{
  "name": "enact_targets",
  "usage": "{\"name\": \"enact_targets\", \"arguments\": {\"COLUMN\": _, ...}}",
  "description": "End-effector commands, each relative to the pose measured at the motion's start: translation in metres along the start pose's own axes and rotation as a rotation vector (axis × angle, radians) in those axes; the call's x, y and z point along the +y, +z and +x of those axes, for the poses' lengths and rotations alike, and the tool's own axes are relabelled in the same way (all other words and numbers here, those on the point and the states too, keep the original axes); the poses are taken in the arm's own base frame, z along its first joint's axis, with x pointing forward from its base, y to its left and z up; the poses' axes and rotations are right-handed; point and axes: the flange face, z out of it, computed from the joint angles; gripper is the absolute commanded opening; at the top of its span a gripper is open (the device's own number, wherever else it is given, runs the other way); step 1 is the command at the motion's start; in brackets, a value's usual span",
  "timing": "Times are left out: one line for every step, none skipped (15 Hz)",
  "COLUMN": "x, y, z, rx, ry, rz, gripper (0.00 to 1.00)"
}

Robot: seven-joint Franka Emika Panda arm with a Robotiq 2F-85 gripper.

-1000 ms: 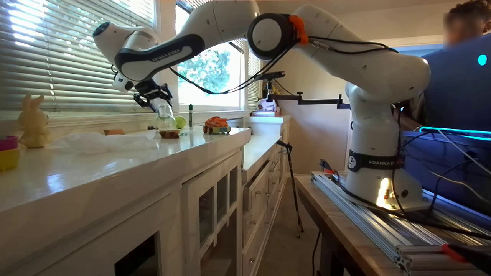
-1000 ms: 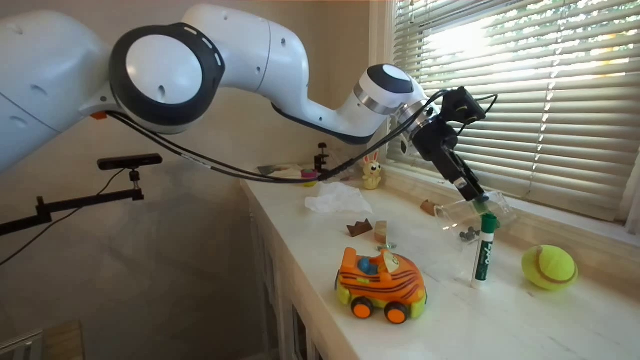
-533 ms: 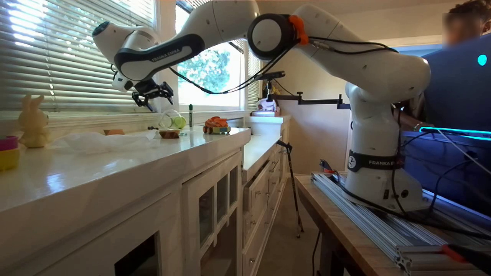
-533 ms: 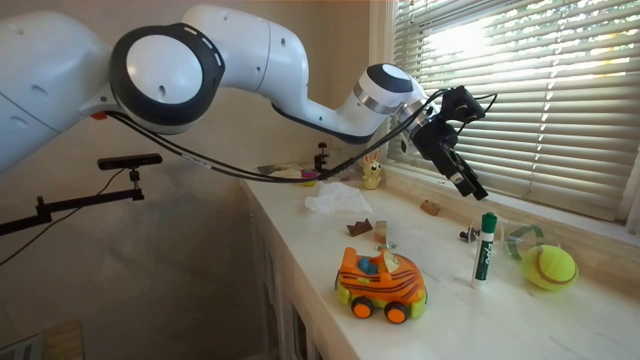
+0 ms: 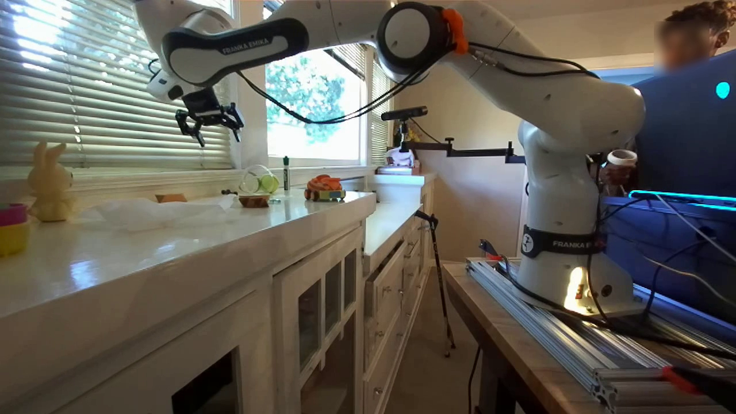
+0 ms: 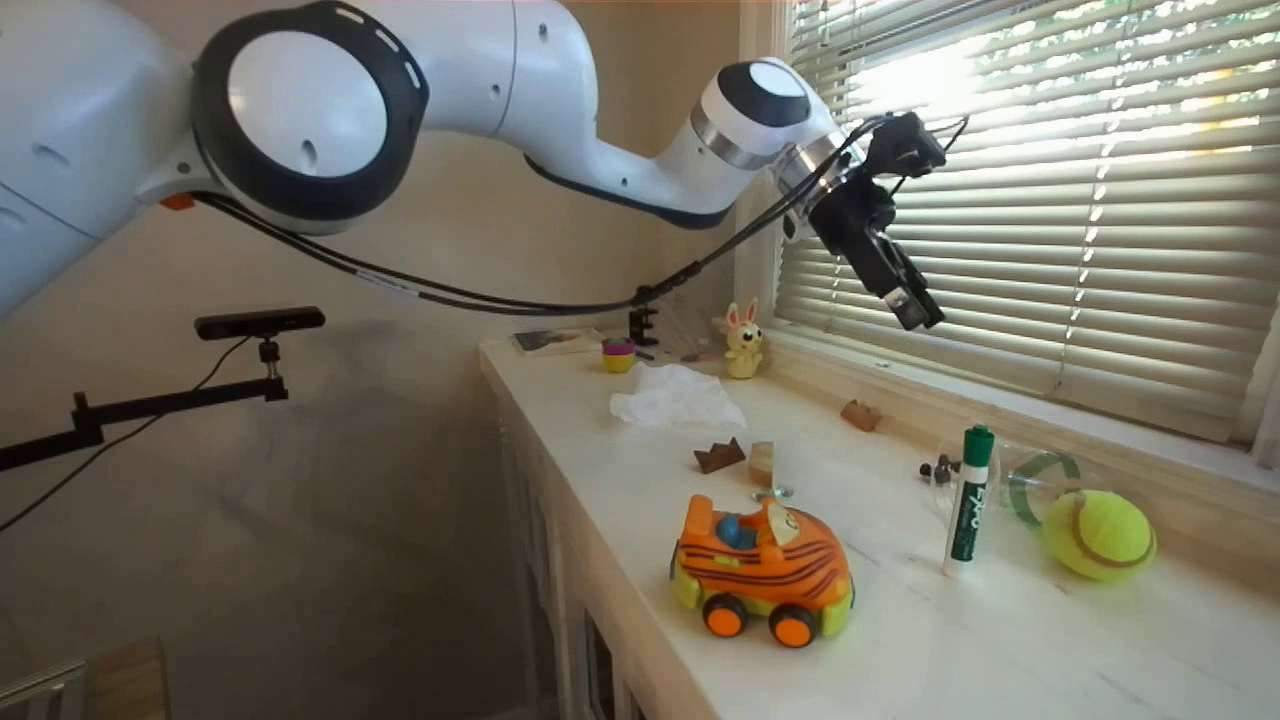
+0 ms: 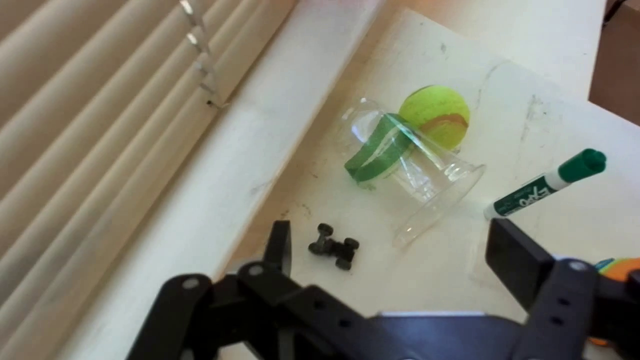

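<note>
My gripper [image 7: 390, 232] stands wide open with nothing between its fingers, raised above the counter in both exterior views. Below it in the wrist view, a clear cup [image 7: 432, 182] lies on its side, flared rim toward me. A green band [image 7: 372, 160] shows through its wall; whether it is inside or around the cup I cannot tell. A yellow-green tennis ball [image 7: 442, 110] sits against or just beside the cup. A green-capped marker [image 7: 530, 192] stands upright nearby, as an exterior view shows [image 6: 968, 505]. A small dark wheeled piece [image 7: 332, 247] lies close to the sill.
An orange toy car [image 6: 770, 565] stands near the counter's front edge. Brown and wooden blocks [image 6: 720, 457], crumpled white paper [image 6: 675, 395] and a bunny figure [image 6: 743, 345] are farther along. Window blinds [image 6: 1050, 220] rise beside the gripper. A person [image 5: 690, 40] is behind the robot base.
One second ago the gripper had the clear cup tilted at its fingertips. It let go, the cup came to rest on its side by the ball, and the arm has since risen.
</note>
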Motion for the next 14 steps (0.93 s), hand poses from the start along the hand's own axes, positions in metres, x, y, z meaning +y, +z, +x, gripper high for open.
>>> {"name": "enact_targets", "arguments": {"x": -0.020, "y": -0.024, "z": -0.036, "rx": 0.131, "ry": 0.017, "rz": -0.139, "gripper": 1.00}}
{"name": "enact_targets", "arguments": {"x": -0.024, "y": -0.027, "z": -0.044, "rx": 0.166, "ry": 0.030, "rz": -0.176, "gripper": 1.00}}
{"name": "enact_targets", "arguments": {"x": -0.032, "y": -0.025, "z": -0.055, "rx": 0.200, "ry": 0.042, "rz": -0.210, "gripper": 1.00}}
{"name": "enact_targets", "arguments": {"x": -0.038, "y": -0.023, "z": -0.064, "rx": 0.236, "ry": 0.048, "rz": -0.244, "gripper": 1.00}}
{"name": "enact_targets", "arguments": {"x": -0.045, "y": -0.020, "z": -0.072, "rx": 0.276, "ry": 0.052, "rz": -0.271, "gripper": 1.00}}
{"name": "enact_targets", "arguments": {"x": -0.053, "y": -0.015, "z": -0.077, "rx": 0.320, "ry": 0.046, "rz": -0.287, "gripper": 1.00}}
{"name": "enact_targets", "arguments": {"x": -0.061, "y": -0.011, "z": -0.081, "rx": 0.363, "ry": 0.035, "rz": -0.301, "gripper": 1.00}}
{"name": "enact_targets", "arguments": {"x": -0.069, "y": -0.004, "z": -0.083, "rx": 0.407, "ry": 0.020, "rz": -0.311, "gripper": 1.00}}
{"name": "enact_targets", "arguments": {"x": -0.078, "y": 0.004, "z": -0.085, "rx": 0.456, "ry": 0.004, "rz": -0.312, "gripper": 1.00}}
{"name": "enact_targets", "arguments": {"x": -0.088, "y": 0.010, "z": -0.087, "rx": 0.505, "ry": -0.012, "rz": -0.314, "gripper": 1.00}}
{"name": "enact_targets", "arguments": {"x": -0.098, "y": 0.016, "z": -0.088, "rx": 0.550, "ry": -0.029, "rz": -0.325, "gripper": 1.00}}
{"name": "enact_targets", "arguments": {"x": -0.107, "y": 0.026, "z": -0.090, "rx": 0.599, "ry": -0.047, "rz": -0.328, "gripper": 1.00}}
{"name": "enact_targets", "arguments": {"x": -0.117, "y": 0.032, "z": -0.090, "rx": 0.642, "ry": -0.070, "rz": -0.335, "gripper": 1.00}}
{"name": "enact_targets", "arguments": {"x": -0.128, "y": 0.040, "z": -0.092, "rx": 0.689, "ry": -0.098, "rz": -0.328, "gripper": 1.00}}
